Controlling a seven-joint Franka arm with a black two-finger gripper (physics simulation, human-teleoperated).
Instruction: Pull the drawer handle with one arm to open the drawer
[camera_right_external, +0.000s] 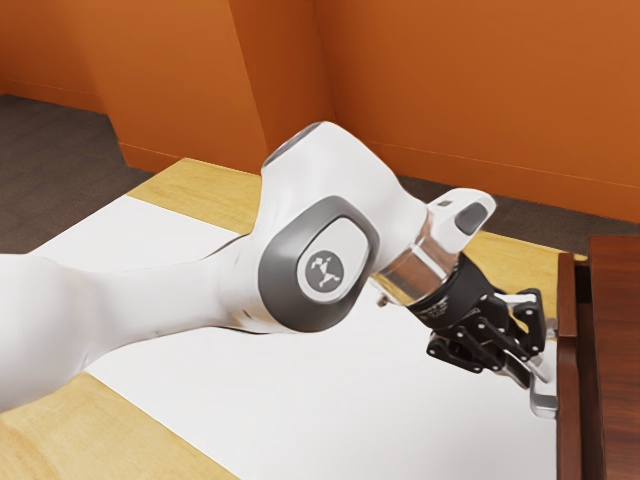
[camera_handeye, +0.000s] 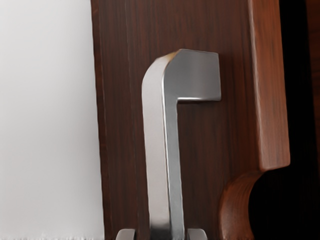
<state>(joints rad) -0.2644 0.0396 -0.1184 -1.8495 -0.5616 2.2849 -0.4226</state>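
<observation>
**Right up at the drawer handle, fingers apart**

Exterior view first. Looking at a white arm (camera_right_external: 300, 260) stretched in from the exterior view's left, across a white mat (camera_right_external: 300, 400) on the wooden tabletop (camera_right_external: 190, 185). Following it down to the black end effector (camera_right_external: 528, 342), low over the mat, right at the silver drawer handle (camera_right_external: 541, 392). Calling it spread: fingers apart, nothing pinched. Placing the handle on the dark wood drawer front (camera_right_external: 567, 340) at the exterior view's right end of the tabletop, cabinet body (camera_right_external: 615, 330) just behind. Cannot tell from here whether pulled out at all. Orange walls (camera_right_external: 450, 80) and grey floor (camera_right_external: 60, 150) in the background.

Over to the wrist view. Staring straight at the metal drawer handle (camera_handeye: 160, 150), a long bar bent over at one end, mounted on the drawer front (camera_handeye: 120, 100). Catching two grey fingertips (camera_handeye: 125, 234), one on each side of the bar, a thin dark gap at both: flanking, not clamping. White mat (camera_handeye: 45, 120) beside the drawer front on one side. On the other, a lighter wood edge (camera_handeye: 267, 85) with a curved cutout and darkness past it.
</observation>
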